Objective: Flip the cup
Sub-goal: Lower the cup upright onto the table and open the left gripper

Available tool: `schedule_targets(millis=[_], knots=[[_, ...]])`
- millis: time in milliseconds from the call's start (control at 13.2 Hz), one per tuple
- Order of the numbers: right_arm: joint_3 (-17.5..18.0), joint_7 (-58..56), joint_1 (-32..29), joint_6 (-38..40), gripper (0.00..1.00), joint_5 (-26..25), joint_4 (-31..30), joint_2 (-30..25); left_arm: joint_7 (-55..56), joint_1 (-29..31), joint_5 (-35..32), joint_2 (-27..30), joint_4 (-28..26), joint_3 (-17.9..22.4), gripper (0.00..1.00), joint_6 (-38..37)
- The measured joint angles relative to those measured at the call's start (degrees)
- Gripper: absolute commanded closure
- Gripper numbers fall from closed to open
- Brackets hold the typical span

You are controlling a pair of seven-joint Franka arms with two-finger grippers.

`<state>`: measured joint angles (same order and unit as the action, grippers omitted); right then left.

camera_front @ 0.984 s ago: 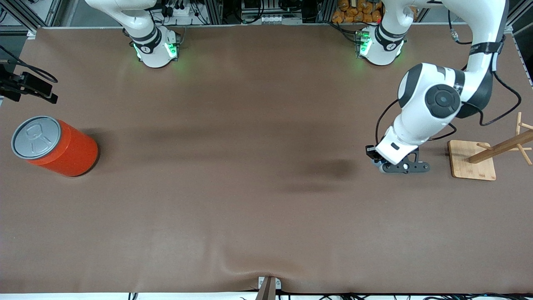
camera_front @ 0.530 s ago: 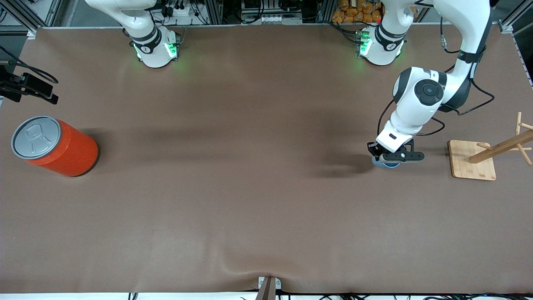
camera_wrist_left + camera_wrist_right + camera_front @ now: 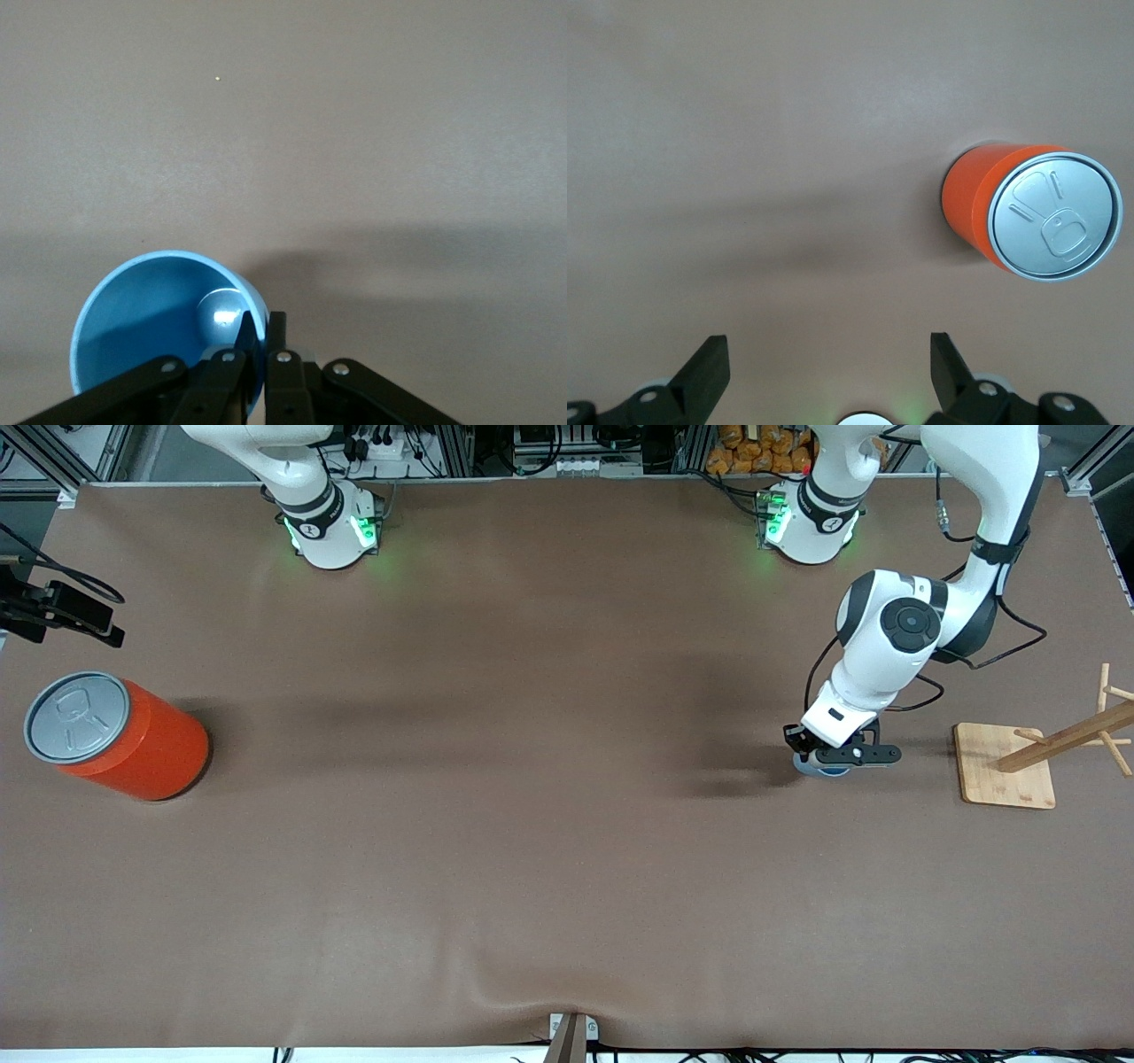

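The small light-blue cup (image 3: 151,319) has its open mouth toward the left wrist camera, showing its darker blue inside. My left gripper (image 3: 263,323) is shut on its rim, one finger inside and one outside. In the front view the left gripper (image 3: 837,758) is low over the table near the left arm's end, and only a sliver of the cup (image 3: 824,770) shows under it. I cannot tell whether the cup touches the table. My right gripper (image 3: 828,350) is open and empty, high above the table, and waits.
A big orange can (image 3: 120,735) with a grey pull-tab lid stands at the right arm's end; it also shows in the right wrist view (image 3: 1032,212). A wooden rack on a square base (image 3: 1005,766) stands beside the left gripper, at the left arm's end.
My left gripper has come down toward the table with the cup, its arm folding lower. The right arm and the orange can have not moved.
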<state>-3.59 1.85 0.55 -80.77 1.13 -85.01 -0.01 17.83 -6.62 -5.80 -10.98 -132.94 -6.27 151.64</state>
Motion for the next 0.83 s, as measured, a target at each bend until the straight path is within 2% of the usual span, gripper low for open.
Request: schedule_targets(millis=[76,151,227,303,681,832], knots=[[0.0,0.0,0.0,0.0,0.0,0.0,0.0,0.0,0.0,0.3,-0.1,-0.3,0.0,0.0,0.33,0.3],[0.0,0.0,0.0,0.0,0.0,0.0,0.0,0.0,0.0,0.5,-0.2,-0.6,0.0,0.0,0.16,0.7],[0.0,0.0,0.0,0.0,0.0,0.0,0.0,0.0,0.0,0.7,-0.3,-0.9,0.0,0.0,0.07,1.0],[0.0,0.0,0.0,0.0,0.0,0.0,0.0,0.0,0.0,0.7,-0.3,-1.1,0.0,0.0,0.01,1.2],[0.0,0.0,0.0,-0.1,0.0,0.0,0.0,0.0,1.4,0.6,-0.3,-1.0,1.3,-0.2,0.0,1.0],[0.0,0.0,0.0,-0.2,0.0,0.0,0.0,0.0,2.9,0.5,-0.3,-0.7,3.1,-0.5,0.0,-1.6]])
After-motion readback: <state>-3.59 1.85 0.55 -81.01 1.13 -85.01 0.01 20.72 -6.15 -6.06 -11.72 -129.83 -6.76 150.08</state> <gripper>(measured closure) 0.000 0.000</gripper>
